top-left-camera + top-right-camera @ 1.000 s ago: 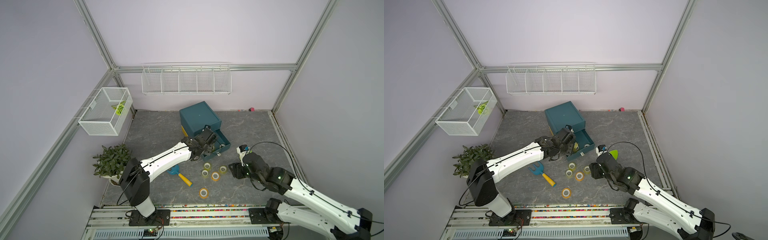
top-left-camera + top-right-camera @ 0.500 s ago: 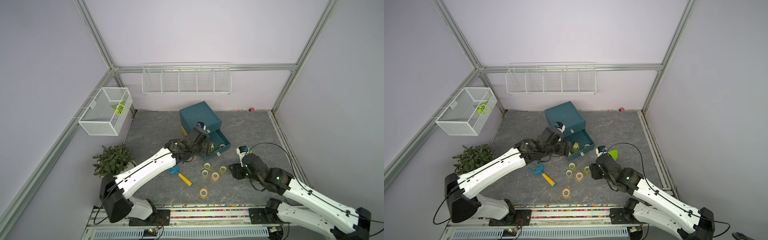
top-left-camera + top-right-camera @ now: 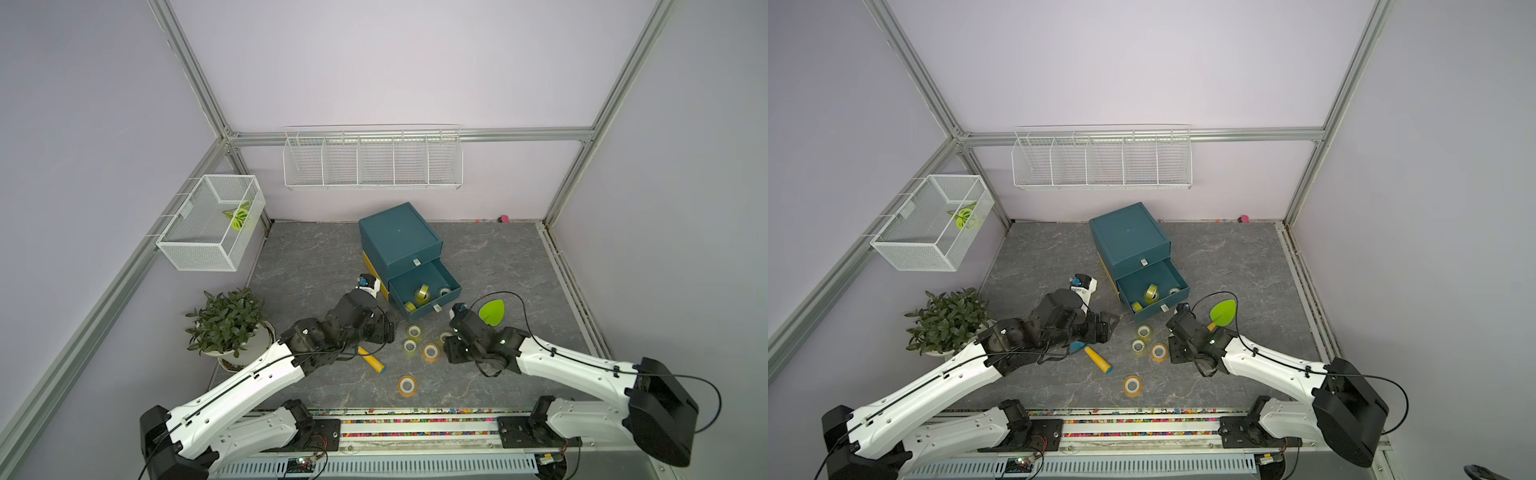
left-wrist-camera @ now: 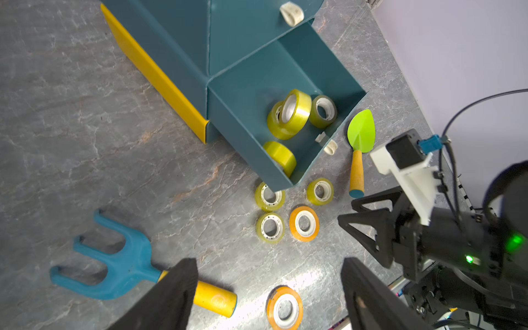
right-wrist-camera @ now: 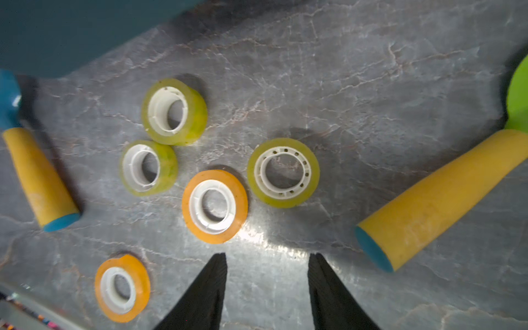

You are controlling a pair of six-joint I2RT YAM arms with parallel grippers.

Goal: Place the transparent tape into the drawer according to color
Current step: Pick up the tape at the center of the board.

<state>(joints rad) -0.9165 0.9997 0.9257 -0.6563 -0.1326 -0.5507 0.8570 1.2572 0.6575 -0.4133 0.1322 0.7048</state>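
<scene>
Left arm (image 3: 266,374) back from drawer (image 4: 251,83), jaws wide, empty, right jaws half-open, empty, fork (image 4: 114,265) and trowel (image 4: 361,131) flank tape rolls (image 4: 293,225).

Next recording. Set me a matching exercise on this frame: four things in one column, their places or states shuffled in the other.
Things:
1. lower drawer
2. blue toy fork
3. green toy trowel
4. yellow-green tape roll standing on edge

Places or states:
A. inside the drawer
B. handle partly hidden under the left gripper
C. pulled out of the teal cabinet
D. outside the drawer, beside its front

Pairs: 1-C, 2-B, 3-D, 4-A
</scene>
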